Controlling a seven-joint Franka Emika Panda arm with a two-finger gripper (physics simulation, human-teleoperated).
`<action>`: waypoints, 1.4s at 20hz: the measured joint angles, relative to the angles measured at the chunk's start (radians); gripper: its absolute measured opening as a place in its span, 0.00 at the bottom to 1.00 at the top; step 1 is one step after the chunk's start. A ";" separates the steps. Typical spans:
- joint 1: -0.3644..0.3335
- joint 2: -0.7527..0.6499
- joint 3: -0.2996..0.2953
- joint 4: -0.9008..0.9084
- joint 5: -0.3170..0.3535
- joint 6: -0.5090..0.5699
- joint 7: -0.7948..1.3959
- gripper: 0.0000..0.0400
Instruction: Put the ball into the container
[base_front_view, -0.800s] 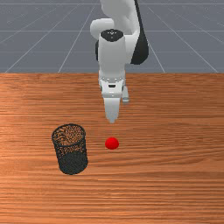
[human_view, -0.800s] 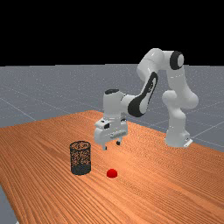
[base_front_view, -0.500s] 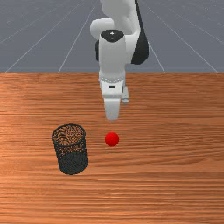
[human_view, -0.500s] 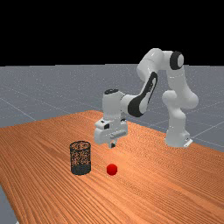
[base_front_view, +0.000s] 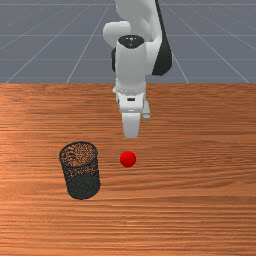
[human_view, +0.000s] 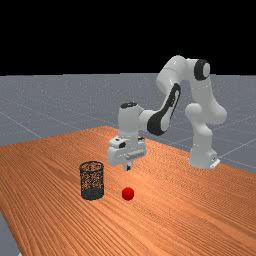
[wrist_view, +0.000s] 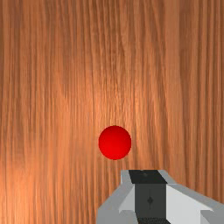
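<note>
Red and ungrasped, the ball (base_front_view: 128, 159) sits on the worktop (base_front_view: 200, 200) near the black wire-mesh bin (base_front_view: 83, 186), below the fingers (human_view: 128, 168), which stand together with nothing between them, so grasp, lift, carry and release all seem left to do

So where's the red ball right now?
The red ball is on the wooden table, to the front view's right of the black mesh container; the closed jaws hang above the table, higher than the ball.
</note>
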 joint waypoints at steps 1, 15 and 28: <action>0.000 0.004 0.000 0.005 0.000 0.003 0.000 0.00; 0.018 0.071 -0.015 0.042 -0.030 0.007 0.030 1.00; 0.023 0.156 -0.006 0.076 -0.021 0.026 0.035 1.00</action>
